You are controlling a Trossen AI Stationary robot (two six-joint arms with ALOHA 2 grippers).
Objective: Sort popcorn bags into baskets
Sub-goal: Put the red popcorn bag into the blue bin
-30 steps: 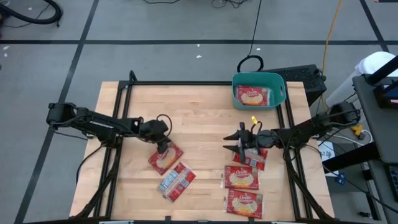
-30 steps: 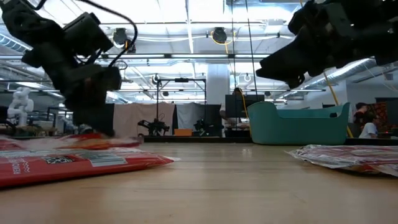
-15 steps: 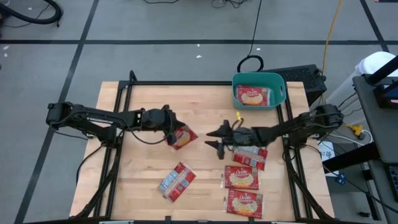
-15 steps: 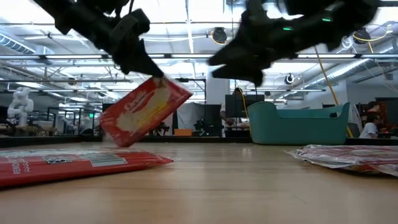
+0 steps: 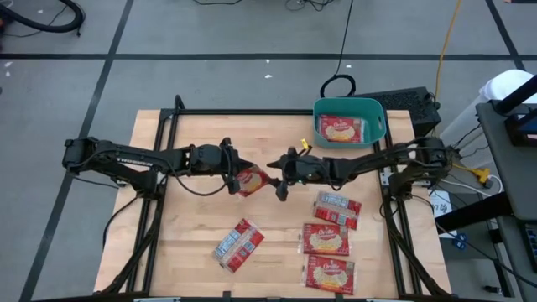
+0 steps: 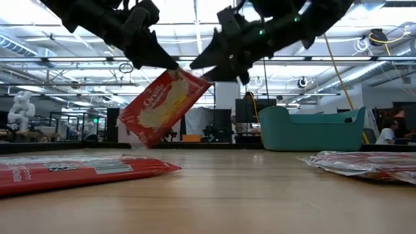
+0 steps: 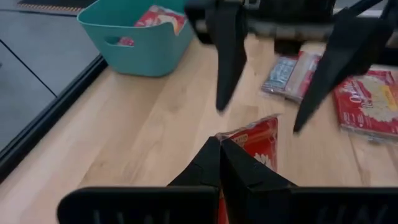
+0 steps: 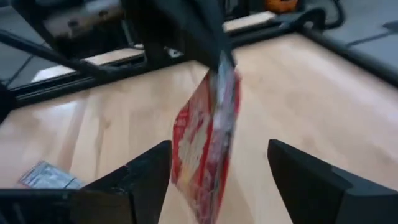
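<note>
My left gripper (image 5: 233, 172) is shut on a red popcorn bag (image 5: 251, 179) above the middle of the table; the bag's yellow popcorn face shows in the low view (image 6: 162, 107). My right gripper (image 5: 275, 178) is open and level, and it faces the bag from the table's right. Its fingers stand on either side of the bag (image 8: 208, 143) without touching it. The teal basket (image 5: 379, 126) sits at the far right with one packet lying flat inside. Several other bags lie flat on the near half: one (image 5: 239, 245) left of centre, three (image 5: 325, 239) on the right. My left gripper pinches the bag between its two fingers at the upper edge near a corner (image 7: 239, 134), coming slantwise from above and from the table's left. The bag is lifted clear of the table and hangs tilted below the fingers (image 6: 170, 64).
A black frame rail (image 5: 252, 112) runs along the table's far edge and down both sides. The basket's rim (image 6: 312, 116) stands well above the tabletop. Bare wood lies between the held bag and the basket. A flat bag (image 6: 78, 170) lies close to the low camera.
My left gripper has lifted the bag off the near-left part of the table and carried it up toward the centre; the bag now hangs tilted in the air. My right gripper has swung left from above the right-hand bags toward the held bag, staying open.
</note>
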